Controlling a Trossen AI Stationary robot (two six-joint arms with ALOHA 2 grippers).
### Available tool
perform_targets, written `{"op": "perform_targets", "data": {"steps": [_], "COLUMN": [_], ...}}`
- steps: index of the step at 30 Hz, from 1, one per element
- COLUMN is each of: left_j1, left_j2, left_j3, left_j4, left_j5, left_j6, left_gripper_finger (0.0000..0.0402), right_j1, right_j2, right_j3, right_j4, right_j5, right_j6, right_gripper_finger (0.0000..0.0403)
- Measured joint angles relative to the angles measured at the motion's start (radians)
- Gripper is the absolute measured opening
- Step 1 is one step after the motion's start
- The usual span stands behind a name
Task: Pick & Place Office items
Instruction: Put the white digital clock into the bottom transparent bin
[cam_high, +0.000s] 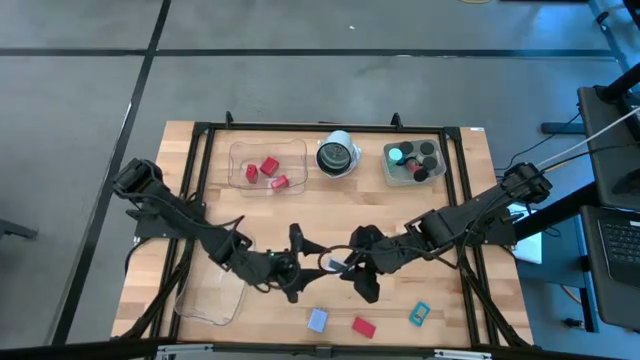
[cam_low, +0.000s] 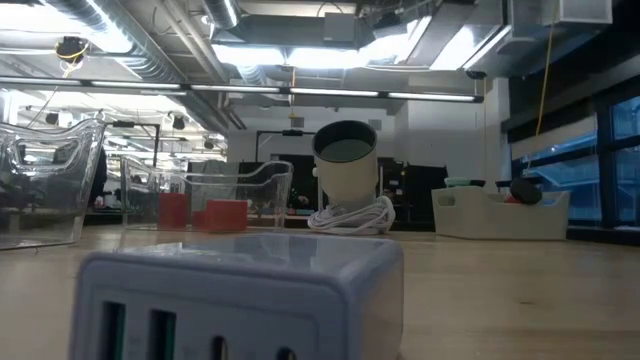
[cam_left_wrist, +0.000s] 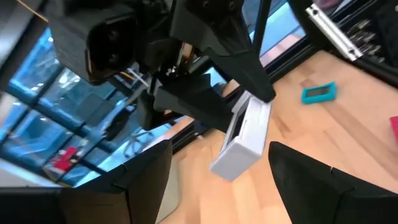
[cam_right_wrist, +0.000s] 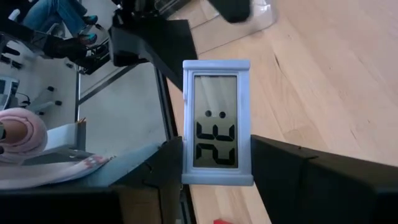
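where wooden table (cam_high: 300, 205) lies | grey floor (cam_high: 80, 110) surrounds

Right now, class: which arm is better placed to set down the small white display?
The right: its end effector already grips the white display. The left end effector is open beside it, holding nothing.

Pale block (cam_low: 240, 300), bottom cut off, low view.
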Motion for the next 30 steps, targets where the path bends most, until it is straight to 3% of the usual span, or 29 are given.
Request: {"op": "perform_targets", "data": {"steps": [5, 18, 26, 30], "left_j1": [0.025, 0.023, 0.024, 0.024], "left_j2": [0.0, 0.0, 0.0, 0.0], "left_j3": [0.0, 0.0, 0.0, 0.0], "left_j4": [-0.007, -0.035, -0.03, -0.023], "left_j5": [0.021, 0.052, 0.089, 0.094], "left_j6": [-0.002, 0.02, -0.004, -0.014], "left_gripper_finger": [0.0232, 0.0078, 0.0053, 0.0038], "right_j1": [0.0, -0.001, -0.002, -0.003], "right_j2": [0.0, -0.001, -0.001, 0.0], "right_j3": [0.0, 0.0, 0.0, 0.0], "right_j4": [0.0, 0.0, -0.008, -0.001], "right_j5": [0.0, -0.003, -0.026, -0.042], "right_j6": [-0.007, -0.034, -0.034, -0.034], "right_gripper_finger": [0.0158, 0.0158, 0.0161, 0.0187]}}
